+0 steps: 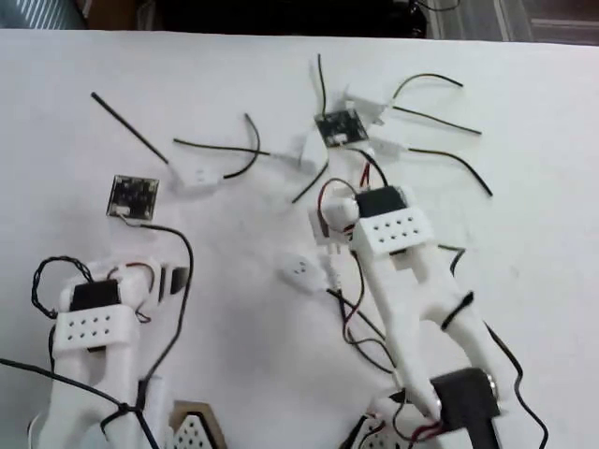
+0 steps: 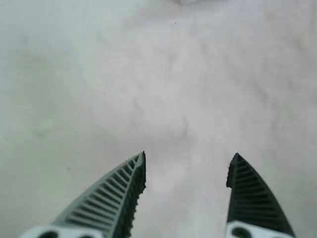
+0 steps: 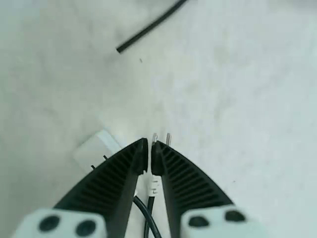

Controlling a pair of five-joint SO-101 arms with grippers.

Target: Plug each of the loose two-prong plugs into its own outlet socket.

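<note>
White table [image 1: 234, 84] carries scattered black wires [image 1: 440, 159]. Right tool [image 3: 149, 148] is closed on nothing above a two-prong plug [image 3: 154, 184] near the table's middle (both metal prongs poke out past the fingertips [image 3: 141, 151], and a black lead [image 3: 143, 213] trails back from it), with a loose wire end [image 3: 148, 29] lying farther off. Left tool [image 2: 189, 158] hangs with its jaws spread wide over bare table at the near left

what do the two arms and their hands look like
The left arm and right arm are white plastic shells with black motor blocks, a white wrist plate dotted with holes, and loose black and red wires. The left hand and right hand each have two dark, pointed fingers with ribbed faces.
</note>
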